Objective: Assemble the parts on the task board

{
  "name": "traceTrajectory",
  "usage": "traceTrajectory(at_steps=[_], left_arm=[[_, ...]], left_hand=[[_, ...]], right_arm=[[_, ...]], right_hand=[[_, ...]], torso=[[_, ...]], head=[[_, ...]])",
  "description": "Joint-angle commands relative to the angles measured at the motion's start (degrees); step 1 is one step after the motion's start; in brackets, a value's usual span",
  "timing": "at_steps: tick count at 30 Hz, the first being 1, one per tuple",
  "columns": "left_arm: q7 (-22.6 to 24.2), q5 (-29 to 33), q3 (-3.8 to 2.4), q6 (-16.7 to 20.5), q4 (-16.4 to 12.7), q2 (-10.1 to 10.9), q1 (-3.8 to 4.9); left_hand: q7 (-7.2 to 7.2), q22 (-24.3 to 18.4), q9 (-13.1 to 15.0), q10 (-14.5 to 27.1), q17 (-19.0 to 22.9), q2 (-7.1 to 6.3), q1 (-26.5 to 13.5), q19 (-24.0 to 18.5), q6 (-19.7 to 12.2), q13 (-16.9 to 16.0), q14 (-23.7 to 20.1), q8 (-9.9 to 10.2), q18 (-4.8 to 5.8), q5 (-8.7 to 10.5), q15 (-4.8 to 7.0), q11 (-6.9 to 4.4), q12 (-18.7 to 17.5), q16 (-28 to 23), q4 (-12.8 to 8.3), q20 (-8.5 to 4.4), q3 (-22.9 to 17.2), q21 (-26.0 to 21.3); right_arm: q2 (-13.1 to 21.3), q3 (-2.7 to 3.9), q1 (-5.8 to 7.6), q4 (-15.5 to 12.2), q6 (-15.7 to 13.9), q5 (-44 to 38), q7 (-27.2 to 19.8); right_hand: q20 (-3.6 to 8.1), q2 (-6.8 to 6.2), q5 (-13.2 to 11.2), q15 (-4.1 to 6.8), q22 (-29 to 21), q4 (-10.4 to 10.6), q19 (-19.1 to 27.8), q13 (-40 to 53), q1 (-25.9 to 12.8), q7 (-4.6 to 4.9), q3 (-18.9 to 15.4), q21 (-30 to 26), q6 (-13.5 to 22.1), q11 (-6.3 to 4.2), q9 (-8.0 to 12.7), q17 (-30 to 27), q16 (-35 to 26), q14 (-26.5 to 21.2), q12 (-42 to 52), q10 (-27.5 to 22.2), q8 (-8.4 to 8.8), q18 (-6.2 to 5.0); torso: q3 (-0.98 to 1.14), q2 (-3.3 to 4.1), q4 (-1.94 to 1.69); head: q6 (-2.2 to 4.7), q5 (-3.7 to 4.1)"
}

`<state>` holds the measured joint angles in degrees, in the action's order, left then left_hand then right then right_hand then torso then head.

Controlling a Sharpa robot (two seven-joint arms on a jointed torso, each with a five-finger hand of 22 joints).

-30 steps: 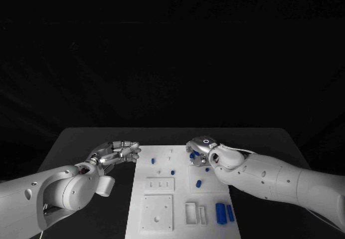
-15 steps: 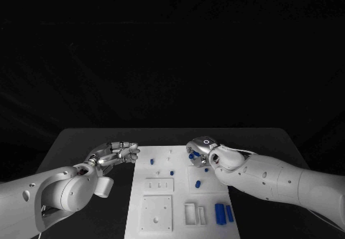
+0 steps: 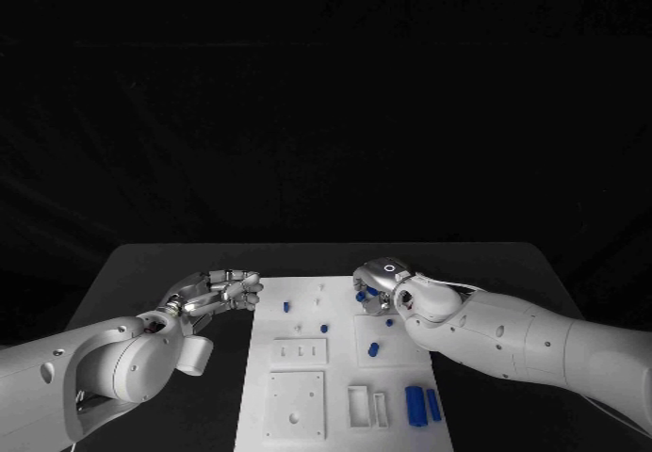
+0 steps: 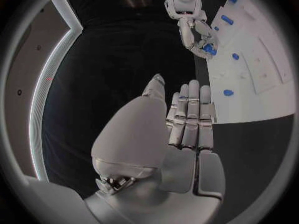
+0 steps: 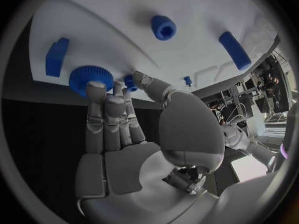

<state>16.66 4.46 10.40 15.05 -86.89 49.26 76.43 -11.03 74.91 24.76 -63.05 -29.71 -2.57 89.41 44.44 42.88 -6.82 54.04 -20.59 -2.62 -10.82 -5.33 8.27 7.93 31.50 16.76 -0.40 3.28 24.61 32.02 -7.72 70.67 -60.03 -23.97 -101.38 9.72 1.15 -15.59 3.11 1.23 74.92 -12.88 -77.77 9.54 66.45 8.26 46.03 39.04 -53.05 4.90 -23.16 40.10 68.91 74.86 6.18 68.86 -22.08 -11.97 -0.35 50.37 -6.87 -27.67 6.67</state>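
At board's far edge | right hand (image 5: pixel 118 129) fingertips close around small blue part beside gear | left hand (image 4: pixel 187 124) released

Flat white task board (image 3: pixel 310 395): matt, smooth plastic look. Small blue parts, among them a toothed blue gear (image 5: pixel 91 78) with ridged rim and a smooth blue cylinder (image 5: pixel 234 50): matt plastic. Black desk (image 3: pixel 163 268): dull, even surface. Silver left hand (image 4: pixel 187 122) and right hand (image 5: pixel 118 129): satin metallic fingers (image 5: pixel 95 115), faintly glossy. White arm shells (image 3: pixel 544 344): smooth, semi-gloss plastic.
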Motion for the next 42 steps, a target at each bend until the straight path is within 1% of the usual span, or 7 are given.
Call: traceTrajectory(at_steps=[1,9,20,24,26,31,42], left_arm=[[0.2,-0.2,-0.04,-1.0,-0.2,-0.1,0.06],[0.1,-0.2,-0.04,-1.0,-0.1,-0.1,0.06],[0.1,-0.2,-0.04,-1.1,0.0,-0.3,0.06],[0.0,-0.2,-0.04,-1.1,0.2,-0.4,0.06],[0.0,-0.2,-0.04,-1.1,0.2,-0.5,0.06],[0.0,-0.2,-0.04,-1.1,0.2,-0.6,0.06],[-0.1,-0.2,-0.04,-0.8,0.5,-0.6,0.06]], left_hand=[[0.0,1.0,-0.1,-0.3,0.1,0.04,-0.7,-0.2,0.4,0.1,-0.1,0.3,-1.04,0.2,0.06,-0.09,-0.3,0.3,0.0,-0.09,0.3,0.4],[0.01,1.0,-0.1,-0.3,0.1,0.04,-0.7,-0.2,0.4,0.1,-0.1,0.3,-1.05,0.21,0.07,-0.09,-0.4,0.3,-0.1,-0.1,0.2,0.4],[0.02,1.0,-0.1,-0.4,0.1,0.01,-0.5,-0.2,0.4,0.1,-0.1,0.3,-1.07,0.21,0.07,-0.1,-0.4,0.3,-0.1,-0.11,0.2,0.4],[0.02,1.0,-0.1,-0.4,0.1,0.02,-0.5,-0.2,0.4,0.1,-0.1,0.3,-1.07,0.21,0.07,-0.1,-0.5,0.3,-0.1,-0.11,0.1,0.4],[0.02,1.0,-0.1,-0.4,0.1,0.04,-0.5,-0.2,0.4,0.1,-0.2,0.3,-1.07,0.21,0.08,-0.1,-0.5,0.3,-0.1,-0.11,0.1,0.4],[0.03,1.0,-0.1,-0.4,0.1,0.04,-0.3,-0.2,0.4,0.1,-0.2,0.4,-1.09,0.19,0.08,-0.11,-0.5,0.3,-0.1,-0.12,0.1,0.4],[0.03,1.0,-0.1,-0.5,0.1,0.04,-0.1,-0.2,0.5,0.1,-0.2,0.4,-1.1,0.17,0.09,-0.11,-0.6,0.4,-0.2,-0.11,0.0,0.4]], right_arm=[[0.0,-0.2,-0.31,-0.2,2.8,-0.7,0.3],[-0.1,-0.2,-0.31,-0.8,3.1,-0.2,0.0],[-0.6,-0.2,-0.32,-0.3,3.9,0.2,0.1],[-0.8,-0.2,-0.32,-0.5,4.0,1.0,0.1],[-0.8,-0.2,-0.32,-0.6,3.9,1.3,0.2],[-0.8,-0.19,-0.32,-0.8,3.7,1.1,1.1],[-0.7,0.02,-0.31,-2.5,-1.5,0.6,3.1]], right_hand=[[2.11,0.95,-0.3,0.82,1.2,0.1,-1.4,0.9,-0.2,-0.22,0.1,0.4,-0.8,-0.48,-0.2,-0.2,0.2,-0.2,0.7,1.7,-0.41,-3.03],[2.17,1.37,-0.3,1.66,1.3,0.2,-1.2,3.2,-0.9,-0.64,-0.4,0.9,-1.6,-1.34,-0.8,-0.5,0.4,-0.2,1.8,3.3,-0.83,-3.03],[2.31,1.96,-0.3,1.9,1.5,0.1,-1.7,5.3,-1.4,-0.83,-0.8,2.6,-2.0,-1.58,-1.2,-0.9,0.5,-0.3,2.0,3.3,-0.87,-3.03],[2.34,3.38,-0.3,2.26,1.6,0.3,-1.7,6.4,-1.7,-1.17,-0.6,3.7,-2.9,-1.95,-1.5,-1.0,0.7,-0.3,2.4,4.0,-1.25,-3.03],[2.27,4.8,-0.3,2.64,1.6,0.4,-1.5,7.2,-2.0,-1.54,-0.5,4.3,-3.8,-2.33,-1.8,-1.0,0.7,-0.4,2.9,4.8,-1.68,-3.03],[2.54,6.8,-0.3,3.41,1.6,-1.0,-0.8,9.2,-2.7,-2.23,0.0,6.6,-5.4,-3.11,-2.5,-1.3,0.6,-0.7,3.7,6.1,-2.34,-3.03],[2.82,7.16,-0.3,3.72,1.4,-2.2,0.0,11.3,-3.4,-2.54,1.0,8.4,-6.1,-3.44,-3.1,-1.6,0.6,-0.6,4.0,6.4,-2.47,-3.03]], torso=[[-0.01,0.02,0.0],[-0.04,0.04,-0.1],[-0.06,0.07,-0.05],[-0.07,0.09,-0.11],[-0.1,0.09,-0.11],[-0.1,0.07,-0.13],[-0.11,0.02,-0.06]], head=[[-0.1,0.13],[-0.14,0.16],[-0.25,0.25],[-0.31,0.3],[-0.35,0.36],[-0.41,0.36],[-0.28,0.09]])
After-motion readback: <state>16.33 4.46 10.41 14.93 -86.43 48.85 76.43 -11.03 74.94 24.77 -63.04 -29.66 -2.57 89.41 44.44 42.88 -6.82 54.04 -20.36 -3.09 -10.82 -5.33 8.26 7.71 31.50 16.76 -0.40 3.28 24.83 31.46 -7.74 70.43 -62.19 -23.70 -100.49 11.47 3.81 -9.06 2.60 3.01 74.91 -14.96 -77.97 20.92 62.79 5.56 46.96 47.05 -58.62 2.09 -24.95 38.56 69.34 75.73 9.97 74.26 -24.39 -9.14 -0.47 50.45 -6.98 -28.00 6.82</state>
